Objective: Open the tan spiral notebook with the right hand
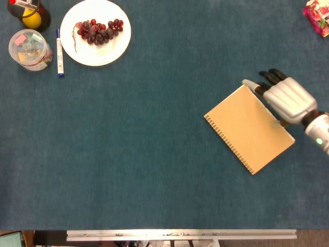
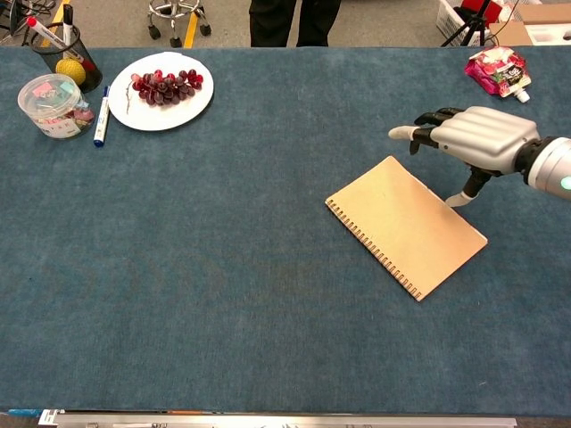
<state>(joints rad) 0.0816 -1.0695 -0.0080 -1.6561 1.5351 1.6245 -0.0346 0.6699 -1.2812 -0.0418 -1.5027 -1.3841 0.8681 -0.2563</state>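
The tan spiral notebook (image 1: 249, 128) (image 2: 406, 225) lies closed and flat on the blue table, turned at an angle, with its wire spiral along the lower-left edge. My right hand (image 1: 288, 98) (image 2: 482, 138) hovers back-up at the notebook's far right edge. Its fingers point left and are loosely apart, with nothing in them. Its thumb (image 2: 464, 194) hangs down close to that edge; whether it touches is not clear. The cover is fully visible. My left hand does not show in either view.
At the far left stand a white plate (image 1: 110, 51) (image 2: 183, 111) of red grapes, a blue marker (image 1: 59, 51), a clear tub (image 1: 30, 50) of small items and a dark pen cup (image 1: 33, 15). A pink packet (image 1: 317, 15) (image 2: 498, 71) lies at the far right corner.
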